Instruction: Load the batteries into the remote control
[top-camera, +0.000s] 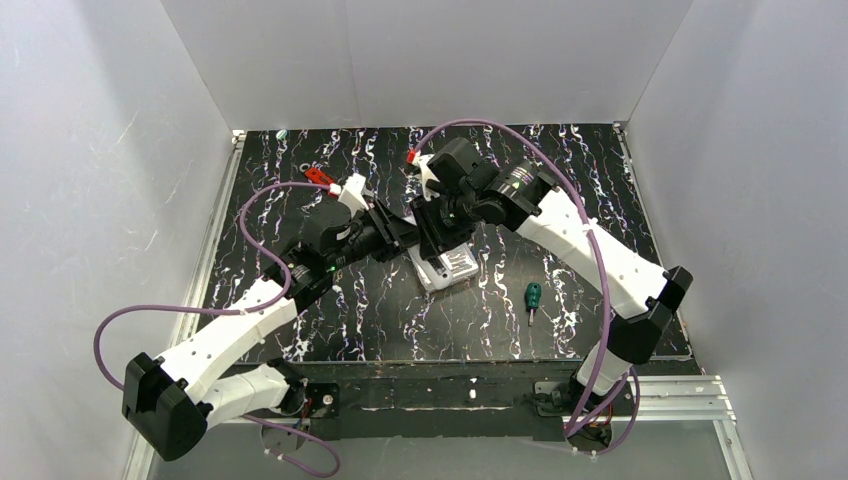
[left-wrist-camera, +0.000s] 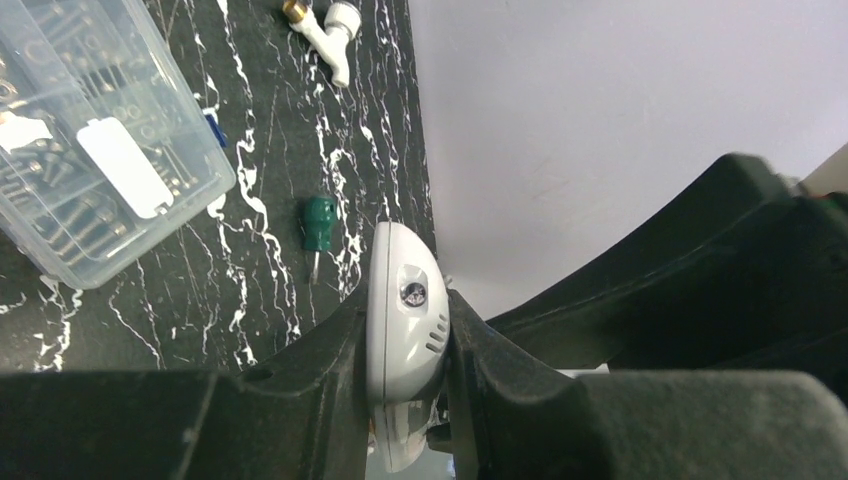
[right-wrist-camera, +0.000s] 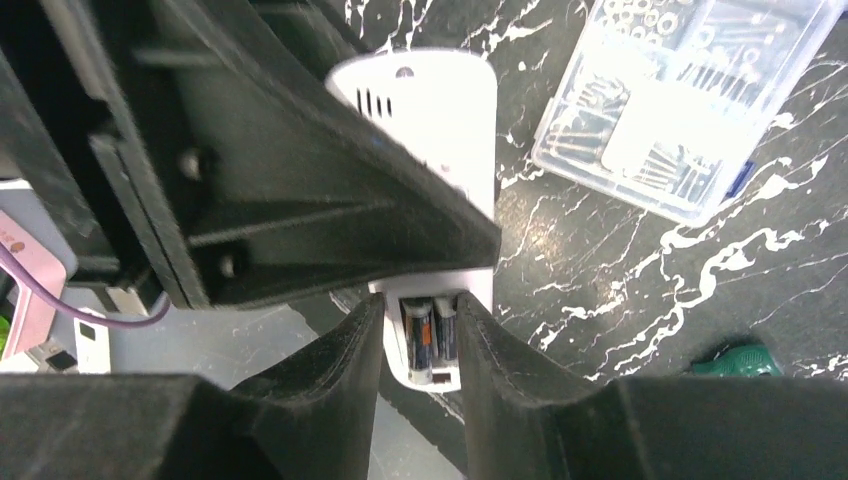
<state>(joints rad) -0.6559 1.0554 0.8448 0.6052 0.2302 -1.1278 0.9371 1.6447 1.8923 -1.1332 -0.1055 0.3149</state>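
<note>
Left hand on the remote control — white, round-ended, batteries inside

Black marbled table, clear parts box, green screwdriver, small red item

We log smooth white plastic on the remote control, matt black left gripper, glossy clear plastic box, green plastic screwdriver handle, smooth marbled table.
</note>
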